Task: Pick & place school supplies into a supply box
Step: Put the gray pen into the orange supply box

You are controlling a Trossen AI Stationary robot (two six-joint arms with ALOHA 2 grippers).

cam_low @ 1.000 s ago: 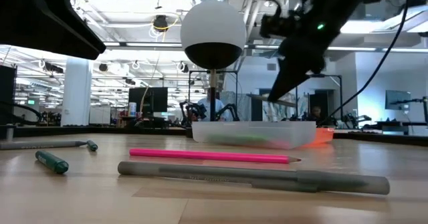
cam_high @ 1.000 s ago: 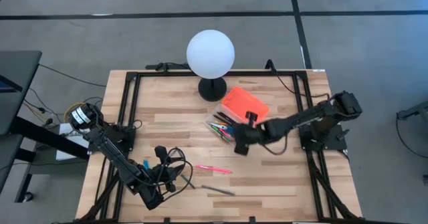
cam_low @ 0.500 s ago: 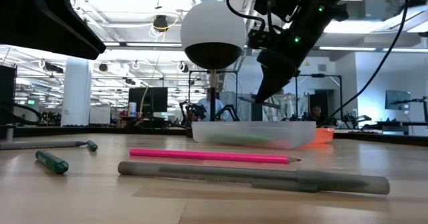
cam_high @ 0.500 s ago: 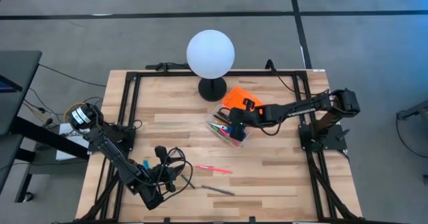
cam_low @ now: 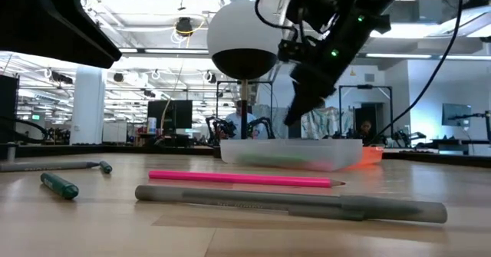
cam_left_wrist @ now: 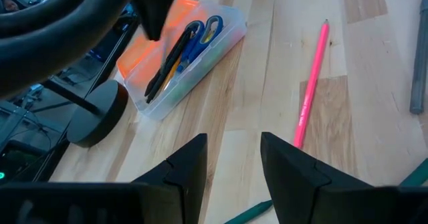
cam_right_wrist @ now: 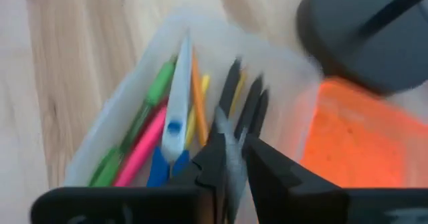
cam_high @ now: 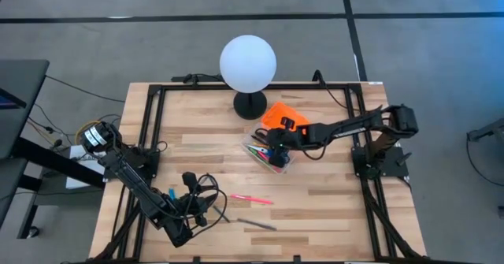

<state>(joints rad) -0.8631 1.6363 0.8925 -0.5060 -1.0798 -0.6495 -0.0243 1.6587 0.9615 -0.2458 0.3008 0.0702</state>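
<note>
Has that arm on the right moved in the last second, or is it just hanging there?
Yes. The right end effector has swung toward the lamp base, and now sits over the supply box.

Robotics lab: open hall, other robot rigs [cam_low: 238, 126].

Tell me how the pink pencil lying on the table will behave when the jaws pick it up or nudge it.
The pink pencil is thin and straight, so probably stiff and light. It lies flat on smooth wood, so a sideways nudge would likely roll it. Being so slim, it may pivot or slip in the jaws if gripped off-centre.
</note>
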